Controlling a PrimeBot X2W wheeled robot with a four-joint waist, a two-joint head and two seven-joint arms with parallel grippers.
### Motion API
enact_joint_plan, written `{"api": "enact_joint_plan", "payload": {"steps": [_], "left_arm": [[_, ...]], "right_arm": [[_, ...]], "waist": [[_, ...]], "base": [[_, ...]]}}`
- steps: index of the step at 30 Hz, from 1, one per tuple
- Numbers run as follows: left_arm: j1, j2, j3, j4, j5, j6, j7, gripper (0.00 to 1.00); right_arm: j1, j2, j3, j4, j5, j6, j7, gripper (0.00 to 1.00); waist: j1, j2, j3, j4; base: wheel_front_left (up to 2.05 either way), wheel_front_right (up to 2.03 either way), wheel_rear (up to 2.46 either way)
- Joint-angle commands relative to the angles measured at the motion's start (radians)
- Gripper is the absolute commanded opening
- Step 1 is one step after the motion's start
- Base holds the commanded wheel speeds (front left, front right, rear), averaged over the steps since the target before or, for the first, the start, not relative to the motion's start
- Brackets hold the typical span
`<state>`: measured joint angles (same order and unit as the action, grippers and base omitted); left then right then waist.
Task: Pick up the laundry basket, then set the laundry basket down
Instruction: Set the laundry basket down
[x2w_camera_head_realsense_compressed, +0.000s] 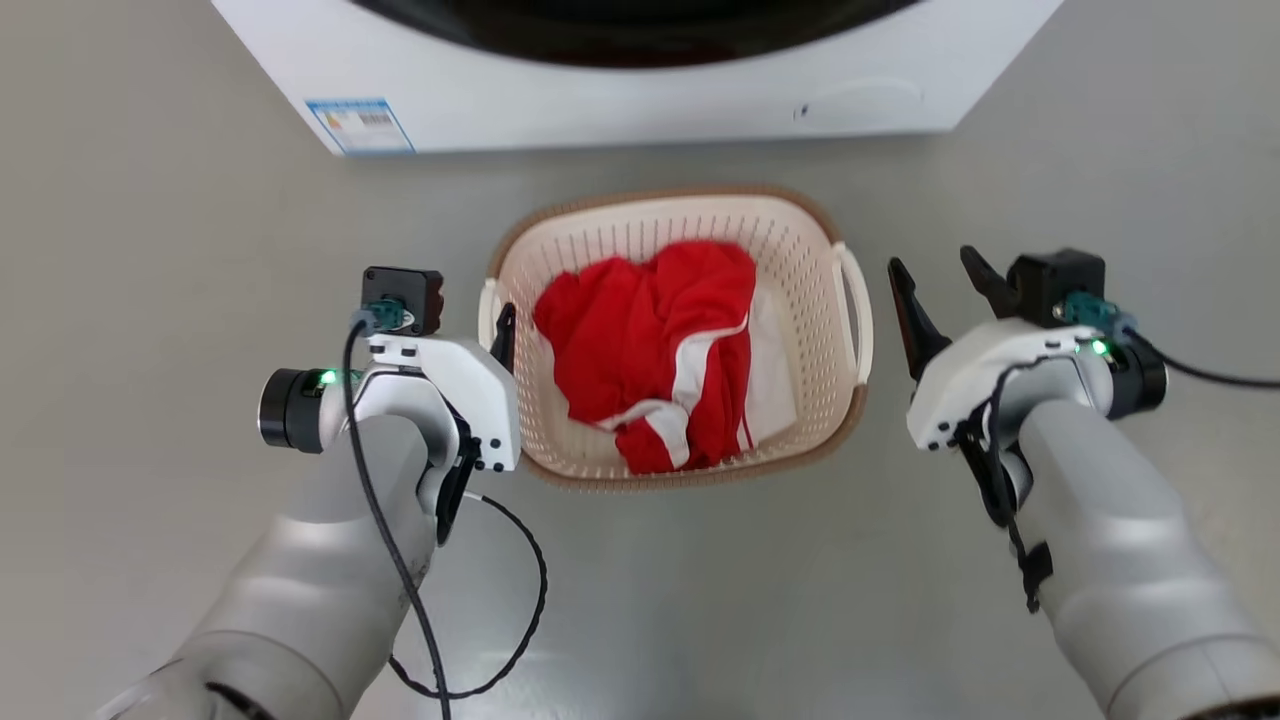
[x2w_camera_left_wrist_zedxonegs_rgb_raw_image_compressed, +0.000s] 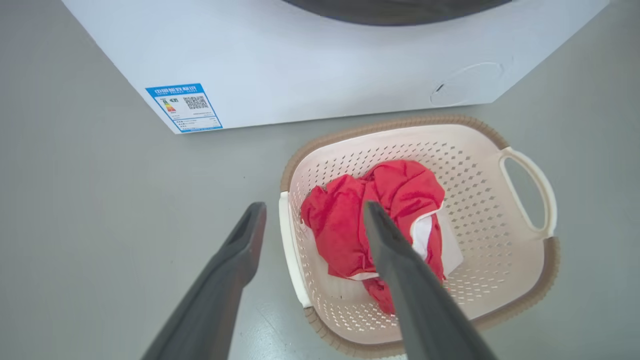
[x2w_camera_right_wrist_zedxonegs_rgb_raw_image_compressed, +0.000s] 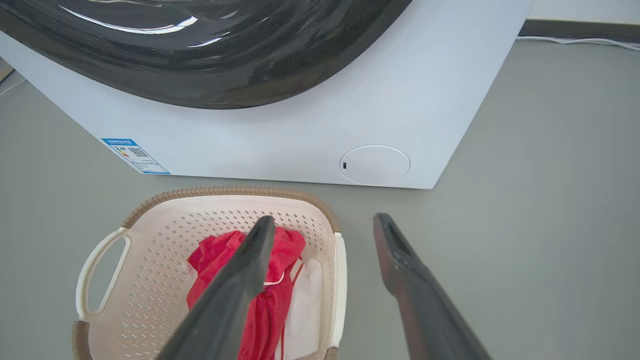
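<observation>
On the floor (x2w_camera_head_realsense_compressed: 150, 300) before the washer (x2w_camera_head_realsense_compressed: 640, 105), the basket (x2w_camera_head_realsense_compressed: 805, 295) of red clothing (x2w_camera_head_realsense_compressed: 650, 340) sat between the left gripper (x2w_camera_left_wrist_zedxonegs_rgb_raw_image_compressed: 315, 206) and right gripper (x2w_camera_head_realsense_compressed: 932, 262), both spread wide.

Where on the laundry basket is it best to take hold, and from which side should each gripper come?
Take the two white loop handles at the short ends of the laundry basket: left gripper on the left handle from the left, right gripper on the right handle from the right. Each loop is open, so a finger should pass through; both ends keep it level.
</observation>
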<state>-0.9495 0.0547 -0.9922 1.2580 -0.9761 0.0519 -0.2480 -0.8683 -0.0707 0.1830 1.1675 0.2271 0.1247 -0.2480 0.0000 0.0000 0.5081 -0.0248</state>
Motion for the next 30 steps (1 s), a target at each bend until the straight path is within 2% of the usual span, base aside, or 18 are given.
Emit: {"api": "enact_joint_plan", "payload": {"steps": [1,11,19,30], "left_arm": [[0.02,0.043,0.045,-0.05,0.014,0.013,-0.013,1.0],[0.211,0.114,0.227,-0.277,0.125,0.064,-0.014,1.0],[0.386,0.137,0.369,-0.414,0.232,0.089,-0.014,1.0],[0.607,0.143,0.542,-0.571,0.347,0.091,-0.014,1.0]], "right_arm": [[0.071,0.013,-0.032,-0.068,-0.055,0.006,-0.014,1.0],[0.276,0.019,-0.199,-0.293,-0.231,0.006,-0.014,1.0],[0.43,0.02,-0.226,-0.412,-0.273,0.006,-0.014,1.0],[0.584,0.02,-0.217,-0.572,-0.278,0.006,-0.014,1.0]], "waist": [[0.0,0.0,-0.07,0.005],[0.0,0.0,-0.219,0.012],[0.0,0.0,-0.339,0.025],[0.0,0.0,-0.45,0.024]], "base": [[0.0,0.0,0.0],[0.0,0.0,0.0],[0.0,0.0,0.0],[0.0,0.0,0.0]]}}
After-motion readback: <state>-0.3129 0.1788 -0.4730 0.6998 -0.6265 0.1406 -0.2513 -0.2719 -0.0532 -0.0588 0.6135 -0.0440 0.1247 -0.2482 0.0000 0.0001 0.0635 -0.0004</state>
